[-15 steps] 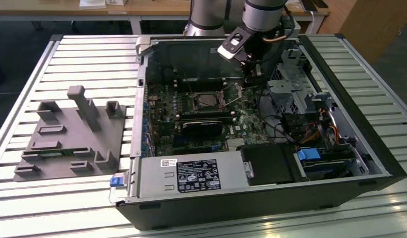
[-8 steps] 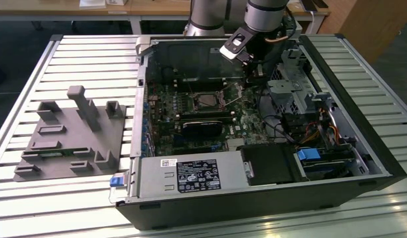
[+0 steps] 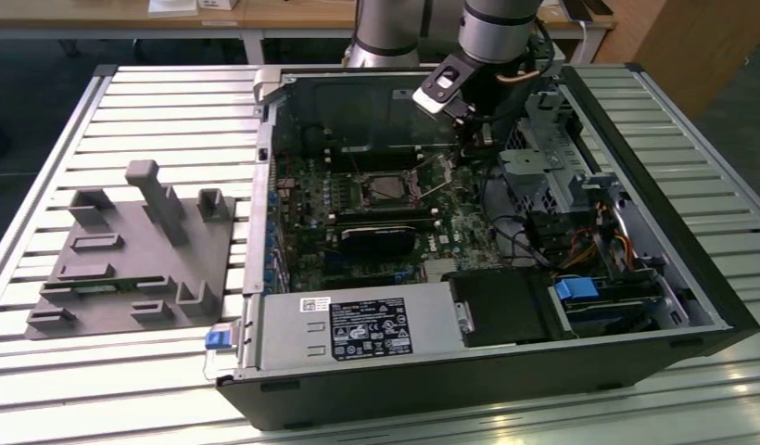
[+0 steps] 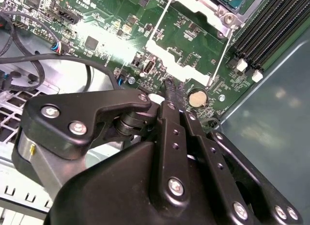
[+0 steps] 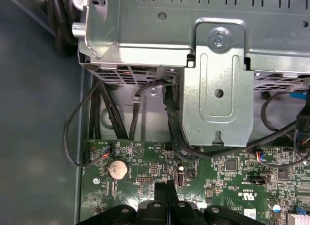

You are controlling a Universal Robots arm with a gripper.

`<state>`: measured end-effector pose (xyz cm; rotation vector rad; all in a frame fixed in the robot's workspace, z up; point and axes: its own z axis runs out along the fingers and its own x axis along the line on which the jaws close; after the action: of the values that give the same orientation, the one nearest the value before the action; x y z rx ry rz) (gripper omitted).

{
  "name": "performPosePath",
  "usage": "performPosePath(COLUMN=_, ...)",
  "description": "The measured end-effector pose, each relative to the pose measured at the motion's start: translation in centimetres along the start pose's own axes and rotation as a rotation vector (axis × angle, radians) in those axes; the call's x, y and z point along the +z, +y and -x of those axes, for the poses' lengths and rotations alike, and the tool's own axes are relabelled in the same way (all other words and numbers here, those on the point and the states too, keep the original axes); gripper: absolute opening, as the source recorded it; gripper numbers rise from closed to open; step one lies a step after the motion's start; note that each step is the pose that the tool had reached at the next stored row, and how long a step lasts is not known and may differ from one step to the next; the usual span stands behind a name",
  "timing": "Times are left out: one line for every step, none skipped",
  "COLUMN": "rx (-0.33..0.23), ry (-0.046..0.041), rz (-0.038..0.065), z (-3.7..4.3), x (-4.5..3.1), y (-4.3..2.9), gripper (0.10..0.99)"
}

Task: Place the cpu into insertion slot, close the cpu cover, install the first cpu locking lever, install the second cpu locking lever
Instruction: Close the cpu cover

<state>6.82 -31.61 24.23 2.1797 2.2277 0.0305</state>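
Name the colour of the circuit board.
The circuit board is green, clearest in the first wrist view.

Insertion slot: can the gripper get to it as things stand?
Probably yes, from above: the slot looks uncovered, the gripper hangs above the board to the exterior view's right of it. Thin raised rods stand between them.

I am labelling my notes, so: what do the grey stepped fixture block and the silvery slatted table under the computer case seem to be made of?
The grey stepped fixture block looks like matte plastic, perhaps printed: even dull grey, no shine. The silvery slatted table looks like bare metal, probably aluminium: pale ribs with bright reflections.
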Motion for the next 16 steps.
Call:
performPosePath(rx=0.000, ry=-0.0001, rz=-0.001, z=-0.01, x=0.10, y=0.02, gripper=0.106)
performPosePath(rx=0.000, ry=-0.0001, rz=-0.001, z=-0.02, x=0.20, y=0.05, gripper=0.106)
performPosePath(rx=0.000, ry=-0.0001, rz=-0.002, z=-0.03, x=0.30, y=0.05, gripper=0.106)
performPosePath(rx=0.000, ry=-0.0001, rz=-0.002, z=-0.05, x=0.40, y=0.05, gripper=0.106)
performPosePath(rx=0.000, ry=-0.0002, rz=-0.003, z=-0.06, x=0.49, y=0.05, gripper=0.106)
performPosePath(rx=0.000, ry=-0.0001, rz=-0.003, z=-0.08, x=0.57, y=0.05, gripper=0.106)
performPosePath(rx=0.000, ry=-0.0001, rz=-0.003, z=-0.09, x=0.64, y=0.05, gripper=0.106)
performPosePath(rx=0.000, ry=-0.0002, rz=-0.003, z=-0.09, x=0.71, y=0.05, gripper=0.106)
performPosePath(rx=0.000, ry=-0.0003, rz=-0.003, z=-0.09, x=0.74, y=0.04, gripper=0.106)
performPosePath(rx=0.000, ry=-0.0006, rz=-0.003, z=-0.09, x=0.73, y=-0.02, gripper=0.106)
performPosePath(rx=0.000, ry=-0.0005, rz=-0.003, z=-0.10, x=0.73, y=-0.12, gripper=0.106)
performPosePath(rx=0.000, ry=-0.0002, rz=-0.003, z=-0.10, x=0.74, y=-0.26, gripper=0.106)
performPosePath(rx=0.000, ry=-0.0002, rz=-0.003, z=-0.11, x=0.73, y=-0.46, gripper=0.106)
performPosePath(rx=0.000, ry=-0.0002, rz=-0.003, z=-0.11, x=0.72, y=-0.73, gripper=0.106)
performPosePath(rx=0.000, ry=-0.0002, rz=-0.003, z=-0.12, x=0.71, y=-1.01, gripper=0.106)
performPosePath(rx=0.000, ry=-0.0003, rz=-0.003, z=-0.13, x=0.70, y=-1.32, gripper=0.106)
